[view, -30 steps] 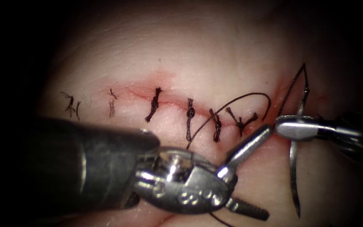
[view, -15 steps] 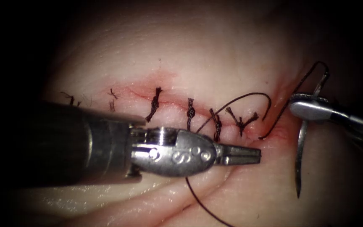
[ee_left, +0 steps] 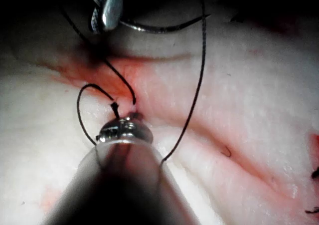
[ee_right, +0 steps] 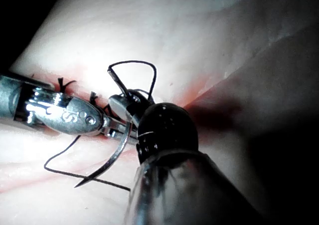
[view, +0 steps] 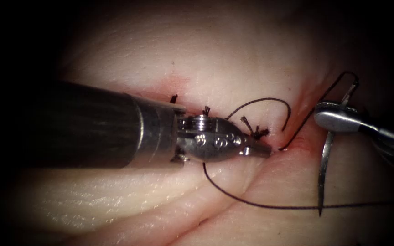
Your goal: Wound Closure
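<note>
Right tool (view: 331,119) clamped on curved steel needle (view: 323,175) near its threaded end, clear of pale pork tissue (view: 233,59).
Left tool (view: 260,150) closed at red cut's (view: 304,141) right end (holding nothing discernible), beside dark thread (view: 270,206) leaving the tissue there.

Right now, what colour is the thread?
Dark, nearly black; the thread shows best in the endoscope view, lying across the pale tissue.

Dark surroundings (view: 5,36) beyond the lit area
</note>
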You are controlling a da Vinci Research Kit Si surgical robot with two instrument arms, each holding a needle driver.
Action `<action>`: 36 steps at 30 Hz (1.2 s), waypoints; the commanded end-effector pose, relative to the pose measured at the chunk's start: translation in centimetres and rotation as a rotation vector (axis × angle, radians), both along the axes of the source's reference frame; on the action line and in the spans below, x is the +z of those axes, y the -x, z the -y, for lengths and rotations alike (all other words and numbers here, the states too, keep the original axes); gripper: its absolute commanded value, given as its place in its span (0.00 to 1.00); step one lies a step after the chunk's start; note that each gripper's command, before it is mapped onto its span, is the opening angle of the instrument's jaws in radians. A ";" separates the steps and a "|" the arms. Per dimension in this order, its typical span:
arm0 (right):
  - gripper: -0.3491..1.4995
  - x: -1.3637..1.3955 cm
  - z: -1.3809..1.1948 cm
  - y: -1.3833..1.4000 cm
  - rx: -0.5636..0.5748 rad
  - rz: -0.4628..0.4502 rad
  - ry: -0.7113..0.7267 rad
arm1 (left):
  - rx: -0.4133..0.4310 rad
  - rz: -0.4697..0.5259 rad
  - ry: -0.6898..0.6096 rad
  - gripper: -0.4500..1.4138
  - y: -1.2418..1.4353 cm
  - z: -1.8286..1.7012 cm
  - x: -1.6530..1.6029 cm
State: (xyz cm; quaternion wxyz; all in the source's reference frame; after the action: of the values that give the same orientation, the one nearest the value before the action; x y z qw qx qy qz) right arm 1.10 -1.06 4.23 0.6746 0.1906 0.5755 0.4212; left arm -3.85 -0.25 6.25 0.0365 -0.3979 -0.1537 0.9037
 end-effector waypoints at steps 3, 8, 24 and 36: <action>0.00 0.05 0.01 -0.08 -0.003 0.001 0.014 | -0.006 -0.007 0.002 0.00 0.13 -0.05 0.08; 0.00 0.04 0.02 -0.08 -0.007 0.007 0.037 | 0.028 -0.043 -0.009 0.00 0.22 -0.07 0.21; 0.00 0.07 -0.08 -0.08 -0.040 0.072 0.303 | 0.178 -0.182 -0.125 0.00 0.16 -0.01 0.70; 0.00 0.21 -0.20 -0.19 -0.047 0.177 0.648 | 0.194 -0.168 -0.147 0.37 0.19 0.07 0.45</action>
State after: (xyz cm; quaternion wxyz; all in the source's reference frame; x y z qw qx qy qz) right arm 1.23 -0.89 4.41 0.7533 -0.0624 0.6182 0.2155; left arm -3.99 -0.36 6.61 -0.0098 -0.3008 -0.2559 0.9187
